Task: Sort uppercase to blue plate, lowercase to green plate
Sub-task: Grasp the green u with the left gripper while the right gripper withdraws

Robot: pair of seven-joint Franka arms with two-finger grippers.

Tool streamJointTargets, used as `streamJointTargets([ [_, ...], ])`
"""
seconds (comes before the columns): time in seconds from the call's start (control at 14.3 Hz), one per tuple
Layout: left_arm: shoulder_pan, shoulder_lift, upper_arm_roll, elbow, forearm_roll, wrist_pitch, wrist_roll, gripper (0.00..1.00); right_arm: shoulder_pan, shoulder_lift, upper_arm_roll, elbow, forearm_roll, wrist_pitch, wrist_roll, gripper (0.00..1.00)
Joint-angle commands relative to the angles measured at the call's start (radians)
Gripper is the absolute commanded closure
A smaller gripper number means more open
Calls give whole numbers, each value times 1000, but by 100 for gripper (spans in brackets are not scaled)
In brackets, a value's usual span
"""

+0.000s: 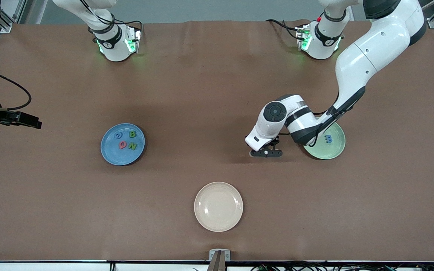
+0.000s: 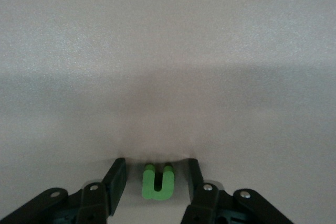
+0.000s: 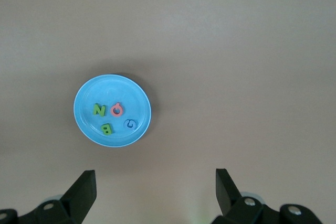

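The blue plate [image 1: 106, 150] holds the blue G [image 1: 118, 135], green B [image 1: 132, 134], pinkish-red Q [image 1: 122, 145] and green N [image 1: 132, 146]; it also shows in the right wrist view [image 3: 84, 98]. The green plate [image 1: 333, 152] is partly hidden by the left arm; a blue m [image 1: 328, 139] lies in it. My left gripper [image 1: 266, 152] is low on the table beside the green plate. In the left wrist view it [image 2: 156, 162] is open around the green n [image 2: 157, 190], with gaps on both sides. My right gripper [image 3: 154, 174] is open, empty, high up. The p and x are hidden.
A beige plate [image 1: 218, 206] lies nearer the front camera, near the middle of the table. The right arm waits raised at its own end of the table [image 1: 32, 122]. The brown table surface [image 1: 202, 113] stretches between the plates.
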Motion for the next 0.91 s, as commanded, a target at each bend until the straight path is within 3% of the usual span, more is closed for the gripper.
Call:
streamJointTargets([
  [0.0, -11, 0, 8, 1, -18, 6, 3, 59, -7, 4, 10, 11, 14, -19, -5, 0],
  [0.07, -11, 2, 8, 1, -18, 6, 3, 64, -8, 4, 10, -3, 14, -16, -5, 0],
  [0.35, -10, -2, 8, 1, -18, 6, 5, 98, -11, -11, 10, -46, 16, 9, -6, 0],
  [0.7, 18, -43, -11, -19, -18, -46, 17, 98, -17, -34, 8, -64, 24, 6, -9, 0],
  [0.84, 85, -44, -81, -36, -18, -121, 52, 98, -17, -74, 8, -96, 31, 12, -9, 0],
])
